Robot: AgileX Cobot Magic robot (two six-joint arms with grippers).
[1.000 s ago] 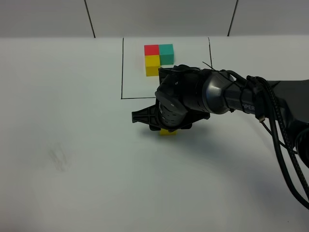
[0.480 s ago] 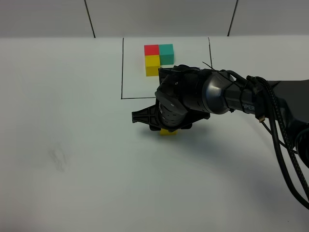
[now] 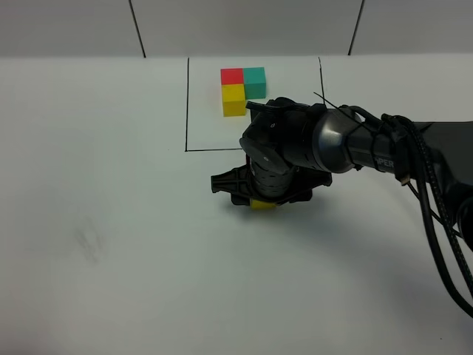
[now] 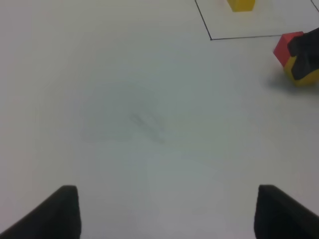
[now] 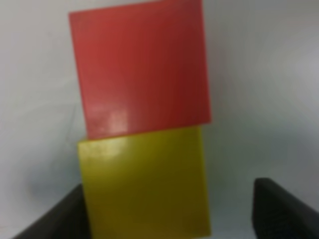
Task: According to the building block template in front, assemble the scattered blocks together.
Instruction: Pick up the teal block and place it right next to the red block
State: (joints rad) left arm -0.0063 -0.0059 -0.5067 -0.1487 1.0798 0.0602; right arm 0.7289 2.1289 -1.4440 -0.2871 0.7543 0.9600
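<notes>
The building block template (image 3: 242, 86), red, teal and yellow cubes in an L, sits inside a black outline (image 3: 187, 111) at the back. Its yellow cube also shows in the left wrist view (image 4: 240, 4). My right gripper (image 3: 260, 200) hangs over the scattered yellow cube (image 3: 263, 205). In the right wrist view the red cube (image 5: 139, 69) touches the yellow cube (image 5: 144, 184). My right gripper (image 5: 169, 211) straddles the yellow cube, with one finger beside it and the other apart from it. The scattered teal cube is hidden. My left gripper (image 4: 172, 214) is open and empty above bare table.
The right arm (image 3: 369, 151) and its cables (image 3: 436, 222) cross the right half of the table. A faint scuff mark (image 3: 90, 242) lies on the white table at the left. The left wrist view shows the red cube (image 4: 285, 46) and the yellow cube (image 4: 308, 77).
My right gripper has shifted slightly to the right and toward the front edge, over the yellow cube. The yellow cube has shifted slightly with it. The template has not moved.
</notes>
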